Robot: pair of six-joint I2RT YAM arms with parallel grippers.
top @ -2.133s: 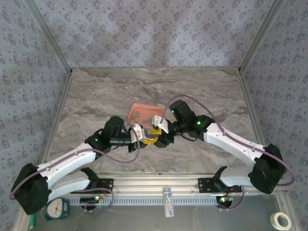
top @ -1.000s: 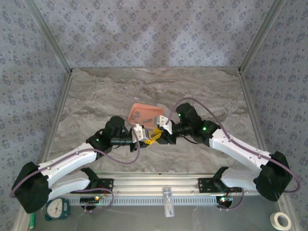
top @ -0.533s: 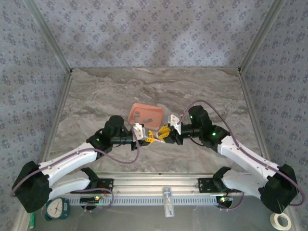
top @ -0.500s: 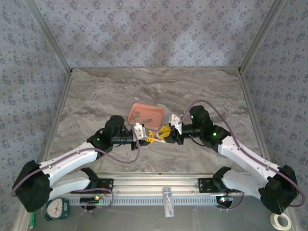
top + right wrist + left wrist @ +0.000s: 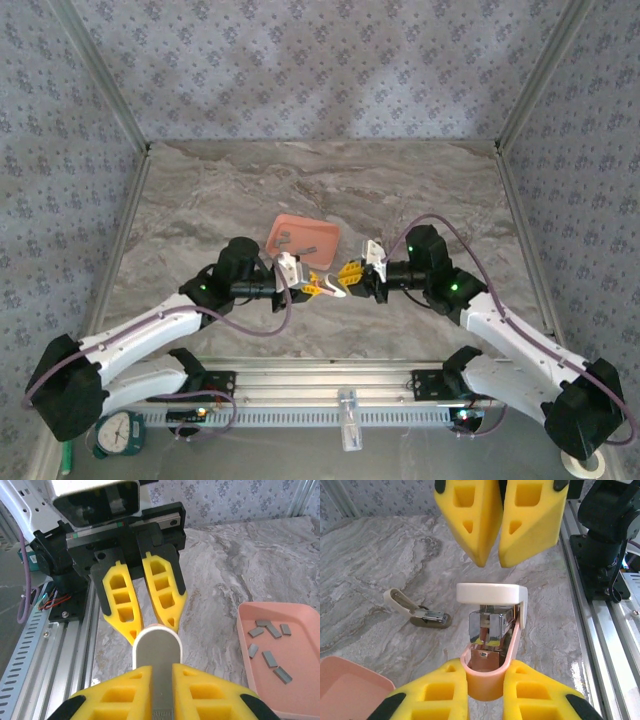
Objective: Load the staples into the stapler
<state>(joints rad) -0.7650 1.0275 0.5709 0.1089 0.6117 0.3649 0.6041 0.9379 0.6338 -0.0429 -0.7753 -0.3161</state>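
Observation:
The small pink-and-white stapler (image 5: 491, 594) hangs above the table between both grippers, opened so its grey metal channel (image 5: 490, 625) shows. My left gripper (image 5: 486, 667) is shut on its rounded pink end. My right gripper (image 5: 161, 669) faces it and is partly open near the white-rimmed grey part of the stapler (image 5: 157, 647). In the top view the two grippers (image 5: 318, 285) (image 5: 350, 272) meet tip to tip just in front of the salmon tray (image 5: 290, 220). Several staples (image 5: 267, 647), short grey strips, lie loose in that tray (image 5: 295, 690).
A small white-and-metal piece (image 5: 417, 611) lies on the marble table to the left of the stapler. An aluminium rail (image 5: 340, 385) runs along the near edge. A clock (image 5: 120, 432) and a tape roll (image 5: 587, 458) sit beyond it. Patterned walls enclose the table.
The right arm has drawn back to the right, away from the tray. The right gripper has closed a lot, the left only slightly. The stapler now spans the gap between them.

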